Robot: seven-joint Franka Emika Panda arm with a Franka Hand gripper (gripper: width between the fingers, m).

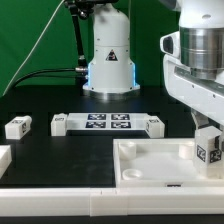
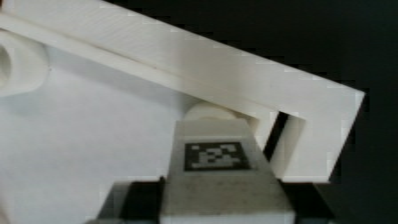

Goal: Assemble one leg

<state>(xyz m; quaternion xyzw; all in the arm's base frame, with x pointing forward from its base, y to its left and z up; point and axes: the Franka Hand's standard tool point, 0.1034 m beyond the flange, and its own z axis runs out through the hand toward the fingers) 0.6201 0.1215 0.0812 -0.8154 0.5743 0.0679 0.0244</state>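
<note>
My gripper (image 1: 208, 138) is shut on a leg (image 1: 210, 150), a small white block with a black-and-white tag on its face. It holds the leg upright over the corner of the large white square tray-like part (image 1: 150, 165) at the exterior view's right. In the wrist view the leg (image 2: 217, 150) sits between my two dark fingers (image 2: 146, 200), close to the tray's raised rim wall (image 2: 178, 60). My gripper (image 2: 217, 205) grips it from both sides. I cannot tell whether the leg's lower end touches the tray.
Another leg (image 1: 18, 127) lies on the black table at the exterior view's left. The marker board (image 1: 107, 123) lies behind the tray, in front of the robot base (image 1: 110, 60). A white part (image 1: 3, 158) shows at the left edge. A round socket (image 2: 18, 65) shows on the tray.
</note>
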